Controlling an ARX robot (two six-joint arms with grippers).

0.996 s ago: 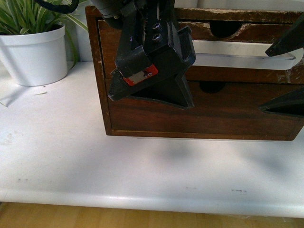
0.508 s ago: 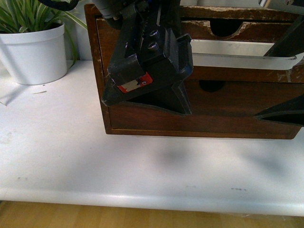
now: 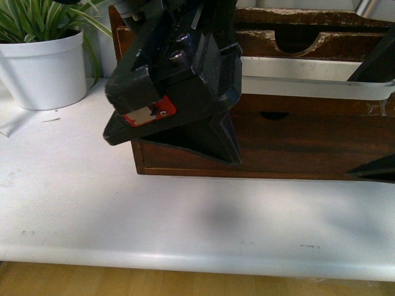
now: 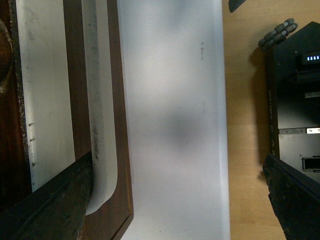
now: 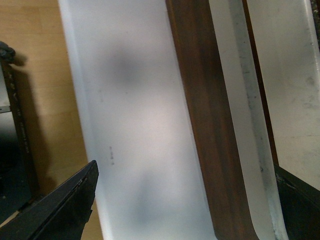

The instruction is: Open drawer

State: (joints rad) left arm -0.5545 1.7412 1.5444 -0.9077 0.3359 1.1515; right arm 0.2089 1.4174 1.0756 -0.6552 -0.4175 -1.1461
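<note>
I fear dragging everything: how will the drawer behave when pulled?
Drawer likely slides stiffly, wood on chipped wood. Its thin white handle may flex. The chest sits loose on a smooth table, so may skid.

Worn wood, smooth white.
The drawer is dark matt wood, chipped rough along its edge; its handle looks scuffed white plastic; the desk is smooth, faintly glossy.

drawer: dark brown wood, front is scratched | long white handle is fixed across the front, lying level | half-round notch is cut in the chipped top edge | drawer is set high in the wooden box | how far it is pulled out cannot be told
</note>
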